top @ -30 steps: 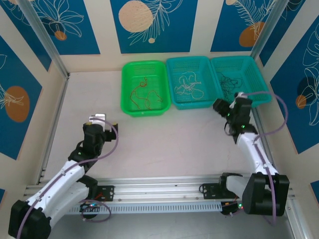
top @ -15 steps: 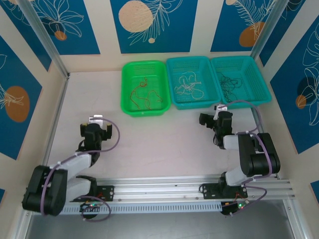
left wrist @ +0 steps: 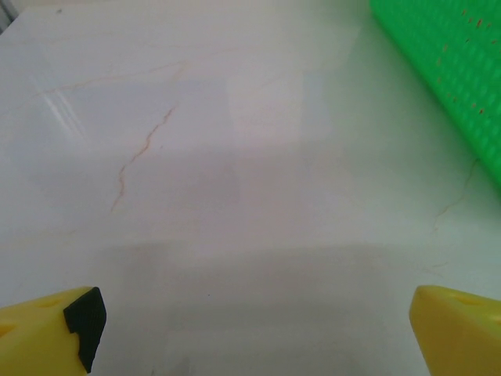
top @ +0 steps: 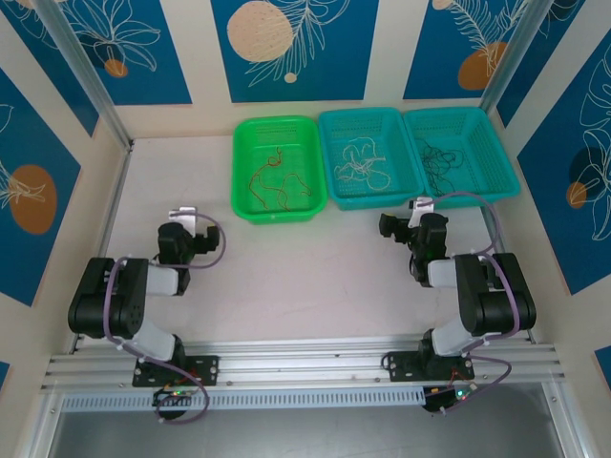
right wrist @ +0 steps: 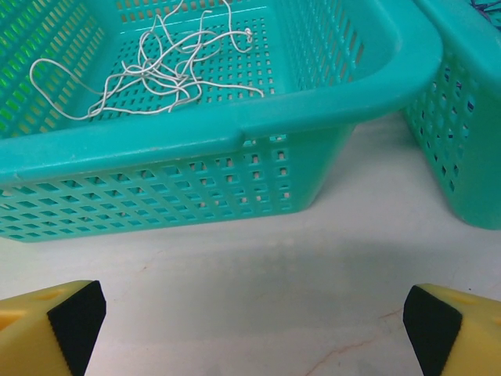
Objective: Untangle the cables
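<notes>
Retracted, left claw and right claw stand released; curly thin cables colour-sorted.

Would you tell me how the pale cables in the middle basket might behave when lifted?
The pale cables look thin and loosely curled, so they would probably droop limply. Their loops overlap, so lifting one strand may drag others along.

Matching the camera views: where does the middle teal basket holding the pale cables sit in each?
Top external: middle teal basket back centre, right of the green basket.
Right wrist: upper left, near wall facing the camera.
Left wrist: the green basket's wall, upper right.
Shared landmark: pale cables inside it.
</notes>
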You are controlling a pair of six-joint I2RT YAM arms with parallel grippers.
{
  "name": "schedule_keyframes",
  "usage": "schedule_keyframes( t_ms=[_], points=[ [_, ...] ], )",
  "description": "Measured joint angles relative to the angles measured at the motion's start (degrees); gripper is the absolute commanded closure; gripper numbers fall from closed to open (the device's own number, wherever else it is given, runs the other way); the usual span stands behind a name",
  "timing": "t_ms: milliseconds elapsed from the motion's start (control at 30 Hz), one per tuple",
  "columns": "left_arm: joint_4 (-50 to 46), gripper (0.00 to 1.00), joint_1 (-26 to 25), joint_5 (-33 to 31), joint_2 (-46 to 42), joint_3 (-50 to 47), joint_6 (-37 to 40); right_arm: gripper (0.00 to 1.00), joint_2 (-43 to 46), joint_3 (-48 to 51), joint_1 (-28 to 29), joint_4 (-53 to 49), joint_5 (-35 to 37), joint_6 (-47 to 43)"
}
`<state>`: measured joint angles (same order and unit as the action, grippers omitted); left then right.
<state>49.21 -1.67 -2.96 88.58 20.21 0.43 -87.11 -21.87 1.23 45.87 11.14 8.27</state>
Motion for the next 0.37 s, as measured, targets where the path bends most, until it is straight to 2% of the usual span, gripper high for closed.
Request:
schedule_keyframes(
  t_ms=[367],
  points=[
    [-0.7,0.0,-0.1,3.2,0.0,1.3,1.1,0.01,0.0,0.0,-0.1,0.0,0.0,0.0]
  ],
)
